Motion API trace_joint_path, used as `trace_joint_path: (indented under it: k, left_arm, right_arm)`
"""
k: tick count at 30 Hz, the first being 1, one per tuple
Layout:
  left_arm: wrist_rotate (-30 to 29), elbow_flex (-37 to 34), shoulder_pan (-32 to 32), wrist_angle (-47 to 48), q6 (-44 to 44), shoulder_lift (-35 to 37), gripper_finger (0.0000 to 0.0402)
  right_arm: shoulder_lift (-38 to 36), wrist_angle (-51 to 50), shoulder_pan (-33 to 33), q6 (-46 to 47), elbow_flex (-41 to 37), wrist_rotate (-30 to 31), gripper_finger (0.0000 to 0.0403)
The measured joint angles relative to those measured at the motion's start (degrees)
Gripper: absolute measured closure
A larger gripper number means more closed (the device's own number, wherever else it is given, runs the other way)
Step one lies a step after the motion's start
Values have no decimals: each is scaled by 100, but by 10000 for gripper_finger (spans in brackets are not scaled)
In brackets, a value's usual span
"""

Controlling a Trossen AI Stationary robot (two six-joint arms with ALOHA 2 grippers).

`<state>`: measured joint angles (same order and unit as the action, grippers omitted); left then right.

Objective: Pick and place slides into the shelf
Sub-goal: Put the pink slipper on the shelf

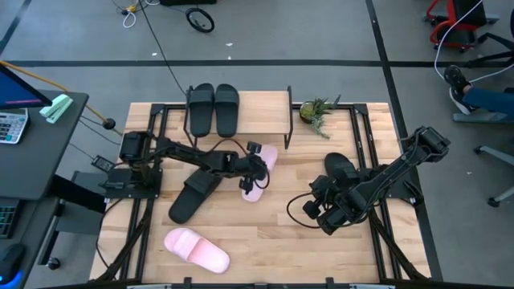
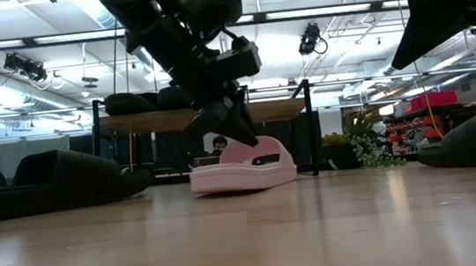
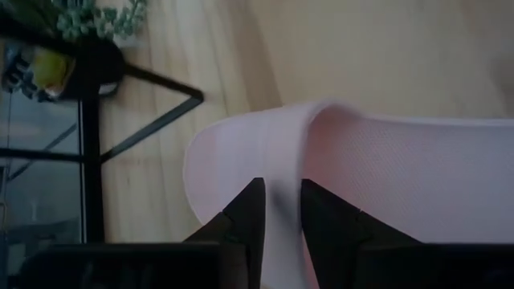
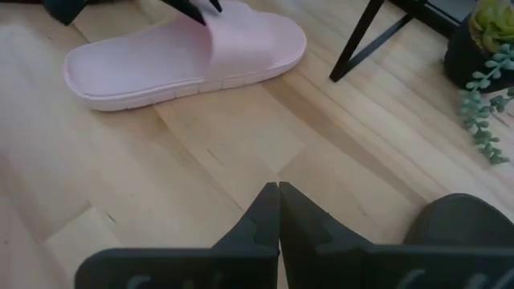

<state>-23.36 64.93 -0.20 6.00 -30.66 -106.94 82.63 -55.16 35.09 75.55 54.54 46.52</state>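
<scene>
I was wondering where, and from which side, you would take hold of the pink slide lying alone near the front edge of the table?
I would grip the wide strap of the pink slide, coming straight down from above with the fingers straddling it. It lies flat, sole down, so the arched strap is the only raised part; the sole is likely too broad. The left gripper is nearer but busy at the other pink slide.

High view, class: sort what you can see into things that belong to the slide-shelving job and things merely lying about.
Job:
shelf
two black slides on the shelf
pink slide at the left gripper
black slide near the left arm
pink slide at the front
black slide by the right gripper

Lying about:
potted plant
calculator
</scene>
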Motion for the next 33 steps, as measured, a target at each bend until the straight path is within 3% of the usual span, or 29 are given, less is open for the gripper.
trace_joint_path:
  k: [12, 16, 21, 29, 33]
  left_arm:
    - [71, -4, 328, 86, 423, 0, 300]
    - [106, -7, 410, 181, 492, 0, 325]
    - [584, -7, 494, 188, 949, 4, 385]
    - [543, -6, -268, 294, 1873, 164, 391]
    - [42, 460, -782, 976, 2255, 287, 390]
  right_arm:
    - [0, 13, -2, -2, 0, 0, 398]
    - [0, 17, -2, -2, 0, 0, 398]
    - [0, 17, -2, -4, 0, -2, 398]
    - [0, 18, -2, -4, 2, -4, 398]
    - [0, 52, -2, -11, 2, 0, 398]
